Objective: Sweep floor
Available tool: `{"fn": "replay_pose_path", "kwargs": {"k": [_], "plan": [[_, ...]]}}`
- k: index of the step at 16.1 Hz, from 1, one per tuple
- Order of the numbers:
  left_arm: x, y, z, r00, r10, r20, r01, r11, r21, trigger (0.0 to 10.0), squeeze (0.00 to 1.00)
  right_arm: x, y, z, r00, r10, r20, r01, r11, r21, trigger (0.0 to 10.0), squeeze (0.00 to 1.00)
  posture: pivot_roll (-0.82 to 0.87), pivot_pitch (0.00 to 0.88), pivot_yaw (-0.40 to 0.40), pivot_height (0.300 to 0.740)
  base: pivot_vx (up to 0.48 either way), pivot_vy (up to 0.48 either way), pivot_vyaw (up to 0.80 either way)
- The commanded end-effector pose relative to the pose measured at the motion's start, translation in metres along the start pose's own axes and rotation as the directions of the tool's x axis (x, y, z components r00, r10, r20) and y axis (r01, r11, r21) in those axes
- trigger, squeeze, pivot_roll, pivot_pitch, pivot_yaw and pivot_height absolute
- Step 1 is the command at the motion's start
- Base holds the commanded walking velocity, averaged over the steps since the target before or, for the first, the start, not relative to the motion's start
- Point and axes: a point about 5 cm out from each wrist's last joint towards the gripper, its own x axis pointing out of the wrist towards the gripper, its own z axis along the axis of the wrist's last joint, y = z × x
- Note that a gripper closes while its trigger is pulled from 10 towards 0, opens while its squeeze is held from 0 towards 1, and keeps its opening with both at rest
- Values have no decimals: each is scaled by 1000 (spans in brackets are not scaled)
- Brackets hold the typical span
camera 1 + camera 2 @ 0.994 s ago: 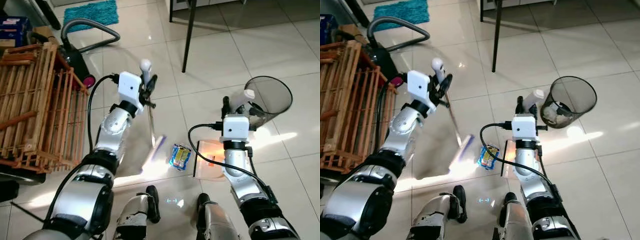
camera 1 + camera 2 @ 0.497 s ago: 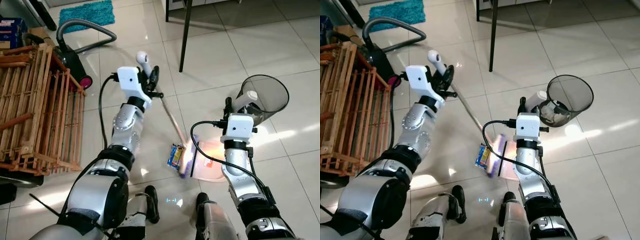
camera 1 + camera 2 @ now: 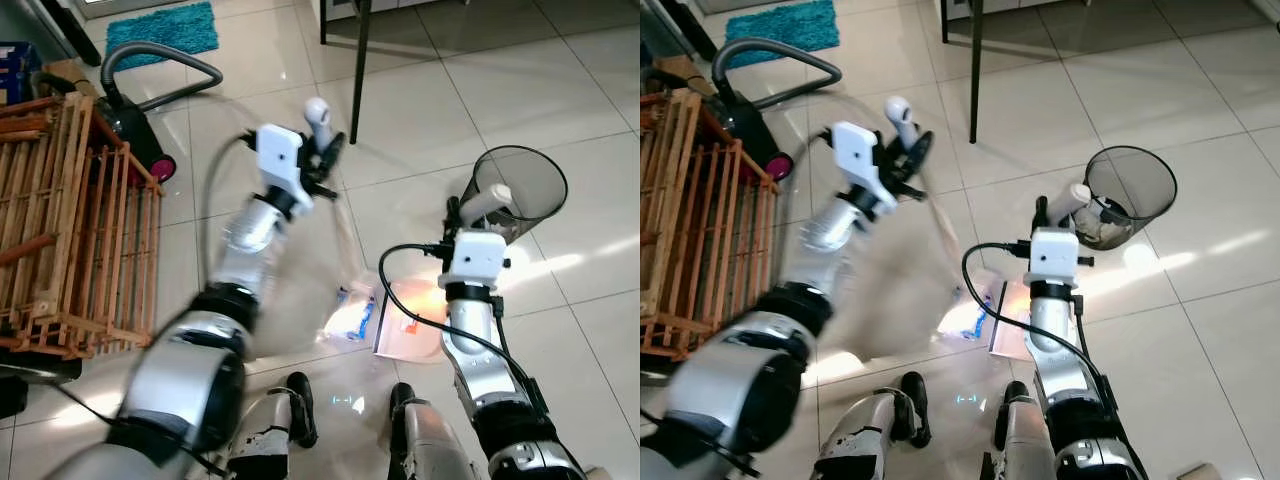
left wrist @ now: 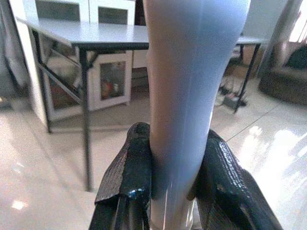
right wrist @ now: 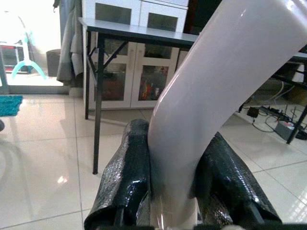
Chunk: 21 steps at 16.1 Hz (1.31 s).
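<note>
While the long white-handled broom (image 3: 318, 118) is clamped between the black fingers (image 4: 128, 178) of the left gripper (image 3: 325, 165), its shaft is blurred and slants down toward a blue-and-yellow crumpled wrapper (image 3: 349, 316) lying on the pale tiled floor (image 3: 420, 110). Just beside the wrapper, a flat translucent dustpan (image 3: 412, 320) is rested on the tiles, its curved white handle (image 5: 211, 96) being gripped by the right gripper (image 3: 470, 215). A black mesh wastebasket (image 3: 520, 185) is stood near that gripper. A wooden slatted crate (image 3: 60, 220) is seen well apart.
</note>
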Motion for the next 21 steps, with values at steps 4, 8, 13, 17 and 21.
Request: {"fn": "replay_pose_path", "kwargs": {"k": [4, 8, 13, 17, 21], "plan": [[0, 16, 18, 997, -73, 25, 67, 982, 179, 10000, 0, -19, 7, -9, 996, 23, -84, -20, 999, 39, 10000, 0, 96, 338, 118, 740, 0, 0, 0], [-16, 10, -6, 991, -100, -89, 122, 949, 292, 10000, 0, -31, 6, -7, 996, 21, -92, -17, 999, 39, 10000, 0, 69, 378, 128, 740, 0, 0, 0], [-20, -10, -25, 981, -131, -142, 164, 953, 255, 10000, 0, -41, -4, -2, 995, -13, -95, 14, 1000, 15, 10000, 0, 28, 404, 149, 740, 0, 0, 0], [-14, -28, -28, 982, -138, -128, 166, 956, 241, 10000, 0, -46, -2, 5, 996, -14, -91, 14, 1000, 4, 10000, 0, -19, 407, 156, 740, 0, 0, 0], [-8, -45, -36, 987, -86, -139, 101, 989, 108, 10000, 0, -54, -2, 8, 994, 5, -113, -6, 1000, -11, 10000, 0, -58, 377, 155, 740, 0, 0, 0]]}}
